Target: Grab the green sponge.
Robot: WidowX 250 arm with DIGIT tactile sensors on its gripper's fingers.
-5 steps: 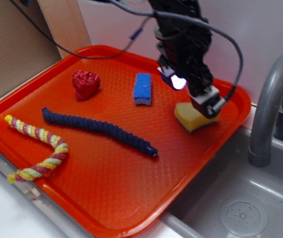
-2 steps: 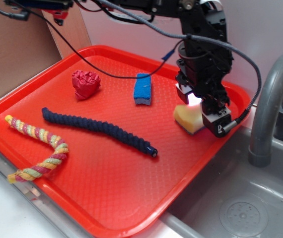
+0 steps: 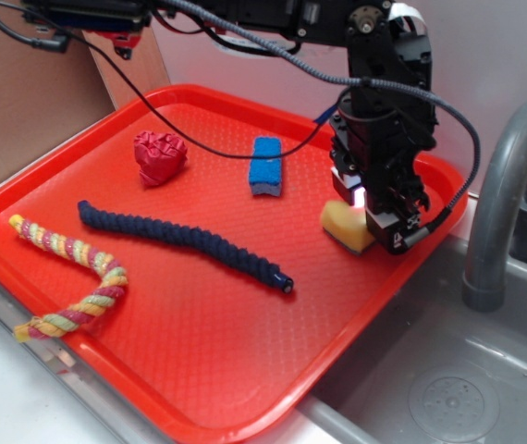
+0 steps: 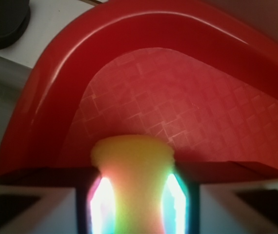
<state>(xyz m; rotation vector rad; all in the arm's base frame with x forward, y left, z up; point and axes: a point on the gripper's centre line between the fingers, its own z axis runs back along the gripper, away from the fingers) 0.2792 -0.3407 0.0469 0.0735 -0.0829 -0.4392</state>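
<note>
Already the grab looked nearly complete: on the red tray [image 3: 199, 305], beneath the claw at its far right corner beside the sink, the green sponge [image 3: 345, 226] sat between the fingers, and as best I could judge only lifting it clear remained. Seen from the wrist, the claw [image 4: 138, 195] had narrowed until both fingers [image 4: 98, 200] pressed the sponge's yellow foam flanks, gripping it while it seemed to rest on the tray

Red tray [image 3: 199, 370] with blue sponge [image 3: 265, 166], red heart [image 3: 159, 155], navy rope [image 3: 180, 237], striped rope [image 3: 69, 277]; grey faucet [image 3: 504, 194].
</note>
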